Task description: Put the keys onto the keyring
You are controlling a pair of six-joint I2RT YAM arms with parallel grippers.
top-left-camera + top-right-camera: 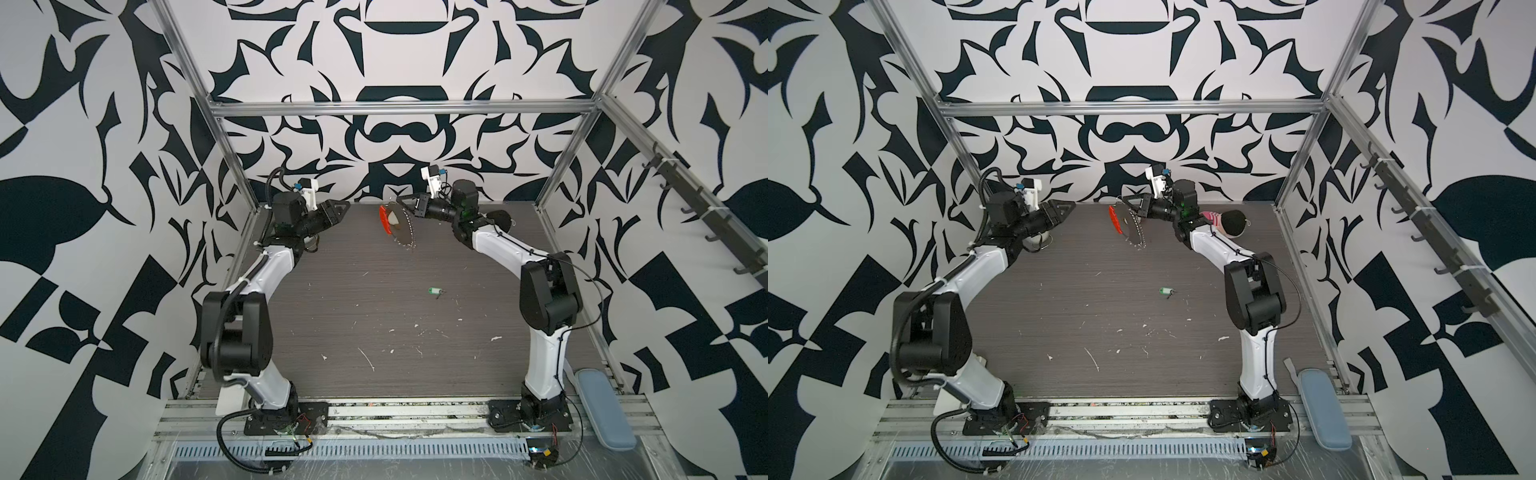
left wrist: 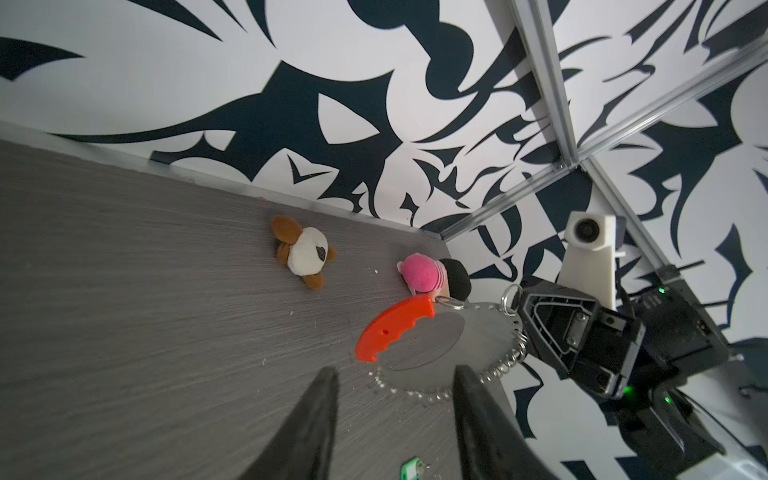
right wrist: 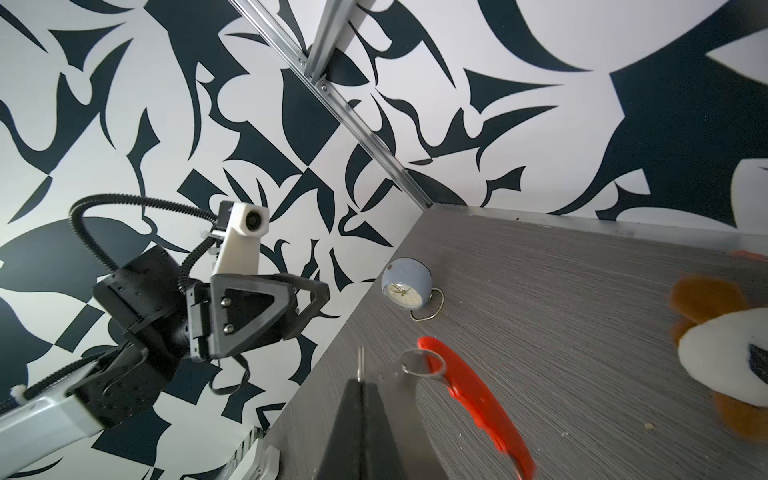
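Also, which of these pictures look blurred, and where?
Right wrist view: the keyring smears along its orange-red strip; the right gripper is soft. Left wrist view: the green key tag is cut off and hazy. Both top views: evenly lit.

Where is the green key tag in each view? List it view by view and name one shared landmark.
Both top views: green key tag lies on the table, right of centre.
Left wrist: between the left arm's fingers, cropped at the frame edge.
Right wrist: not in it.
Shared landmark: the orange-red strip of the keyring.
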